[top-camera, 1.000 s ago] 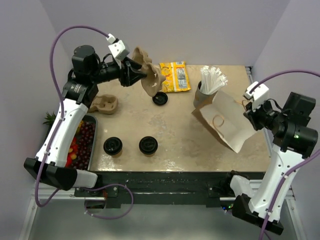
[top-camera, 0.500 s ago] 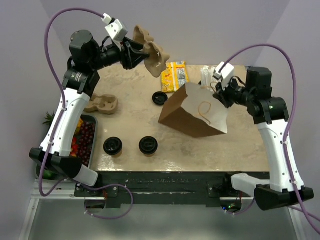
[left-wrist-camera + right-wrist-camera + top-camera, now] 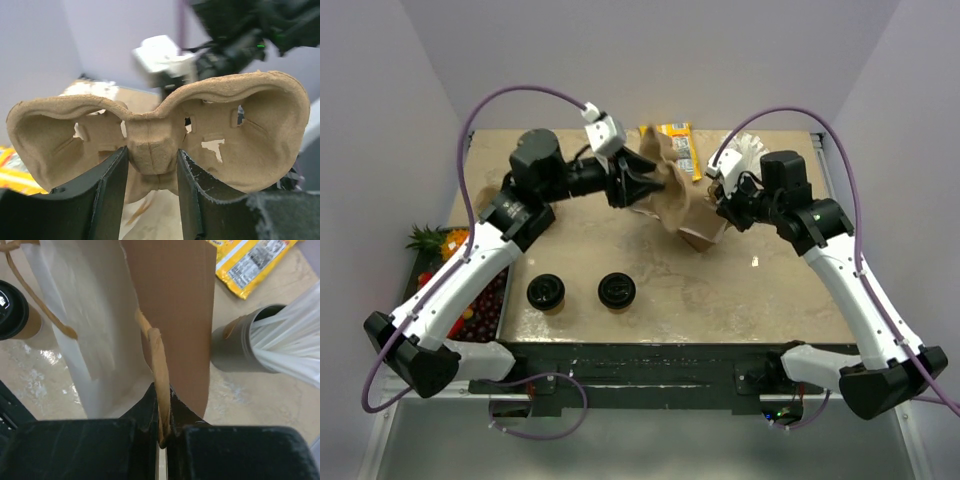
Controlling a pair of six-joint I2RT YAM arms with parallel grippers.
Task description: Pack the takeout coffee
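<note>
— Cups?
— Left cup [image 3: 546,292], right cup [image 3: 617,290]: kraft-brown, black-lidded, upright, side by side, near-left on the table [image 3: 720,290].
— Grippers?
— Left gripper [image 3: 152,165] pinches the moulded carrier [image 3: 270,130] at its centre ridge. Right gripper [image 3: 161,407] is clamped on the paper bag [image 3: 170,300] at its twine handle [image 3: 155,355].

I see a lidded cup [image 3: 11,307] cropped at the right wrist view's left edge and the right arm [image 3: 240,32] blurred behind the carrier [image 3: 152,150].

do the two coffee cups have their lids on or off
On. Seen from above, the left cup and right cup are each capped in black; no white inside shows.
</note>
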